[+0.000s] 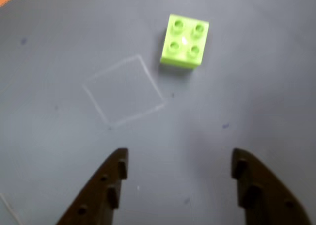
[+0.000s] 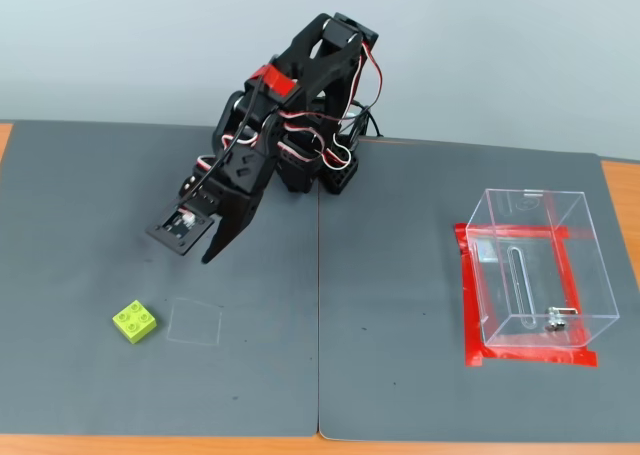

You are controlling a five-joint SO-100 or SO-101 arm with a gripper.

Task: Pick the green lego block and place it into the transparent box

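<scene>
The green lego block (image 2: 134,321) lies studs up on the grey mat, at the front left in the fixed view. My gripper (image 2: 206,256) hangs above the mat, behind and to the right of the block, clear of it. The wrist view has the block (image 1: 184,41) near the top, right of centre. There the gripper (image 1: 180,159) is open, its two dark fingers spread wide at the bottom edge with only bare mat between them. The transparent box (image 2: 535,270) stands far to the right, open at the top.
A faint chalk square (image 2: 194,322) is drawn on the mat just right of the block, also seen in the wrist view as a chalk square (image 1: 123,90). Red tape (image 2: 528,356) frames the box's base. The arm's base (image 2: 330,170) sits at the back centre. Orange table edge (image 2: 320,445) borders the mats.
</scene>
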